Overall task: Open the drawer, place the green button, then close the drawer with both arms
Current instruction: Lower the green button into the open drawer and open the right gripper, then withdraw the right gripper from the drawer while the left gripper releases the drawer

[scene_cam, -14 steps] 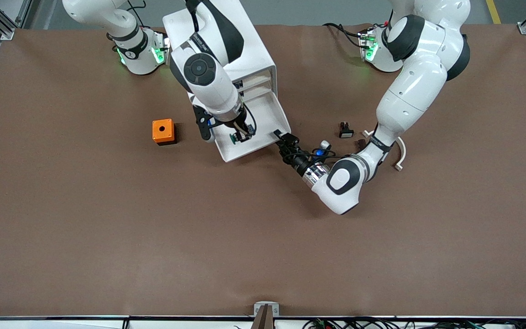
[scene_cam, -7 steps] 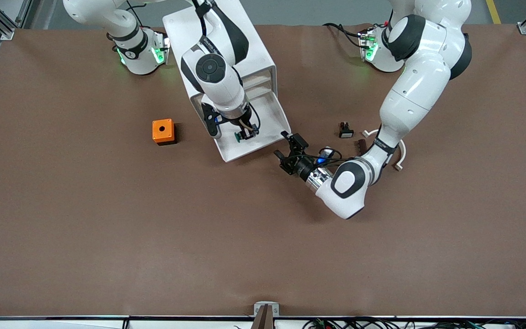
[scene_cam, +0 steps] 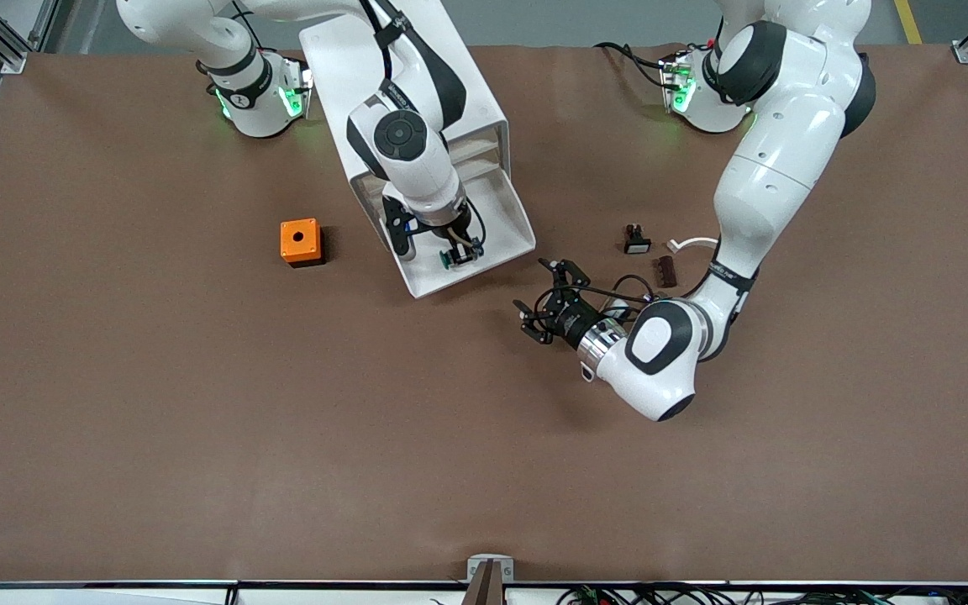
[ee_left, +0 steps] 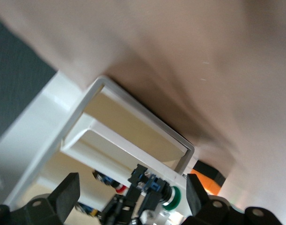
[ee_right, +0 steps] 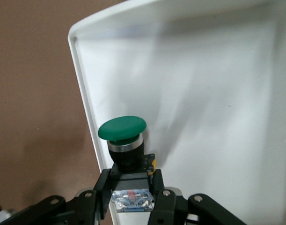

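Observation:
The white cabinet (scene_cam: 417,76) has its third drawer (scene_cam: 501,220) pulled out, with the tray open. My right gripper (scene_cam: 459,257) is shut on the button (scene_cam: 448,260) by its black-and-blue body and holds it over the drawer's front end. In the right wrist view the green cap (ee_right: 122,128) stands above the gripper (ee_right: 131,188), close to the drawer's rim (ee_right: 79,93). My left gripper (scene_cam: 543,296) is open and empty, well above the table just off the drawer's front corner. In the left wrist view (ee_left: 133,197) it faces the drawer (ee_left: 147,117) and the held button (ee_left: 173,197).
An orange box (scene_cam: 300,241) with a hole sits toward the right arm's end of the table. A small black switch (scene_cam: 636,240), a brown piece (scene_cam: 665,270) and a white hook (scene_cam: 690,244) lie beside the left forearm.
My left gripper has left the drawer's front corner, opened and drawn back toward the front camera. My right gripper has carried the button a little along the drawer's front end.

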